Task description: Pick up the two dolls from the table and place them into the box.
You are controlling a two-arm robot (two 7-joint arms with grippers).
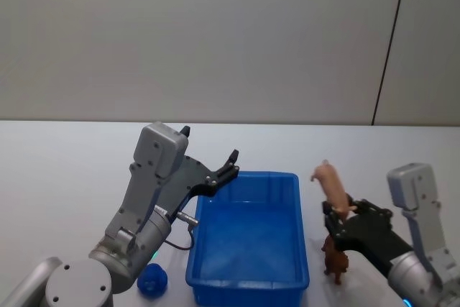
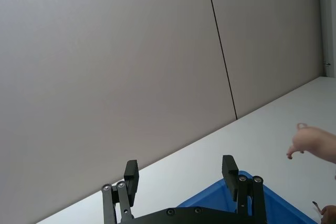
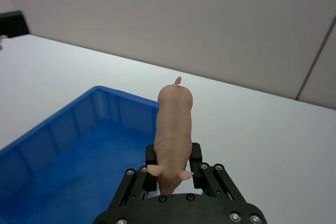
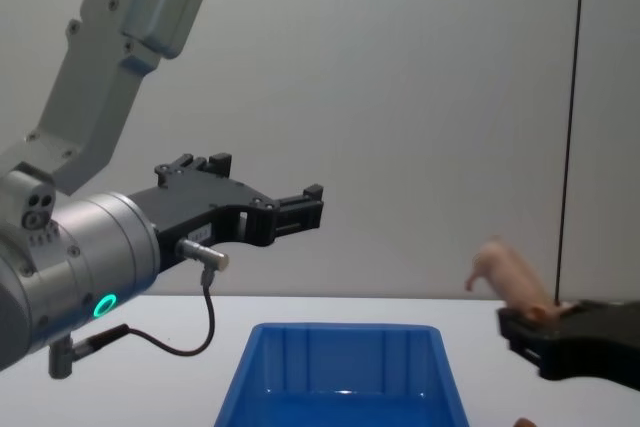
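Head view: the box (image 1: 248,280), glossy blue plastic with sloping walls, is sitting on the white table (image 1: 57,177) with its bare floor showing; the right gripper (image 1: 338,215) is pinching the pink doll (image 1: 329,181) in the air just off the right rim; the brown doll (image 1: 335,258) is standing on the table below; the left gripper (image 1: 210,145) is hovering spread over the back-left corner. Right wrist view: smooth pig shape, tail sticking up. Chest view: open air above the box.

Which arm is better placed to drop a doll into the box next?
Right. The right gripper is shut on the pink doll, raised just beside the box's right rim. The left gripper hangs open and empty by the box's left side.
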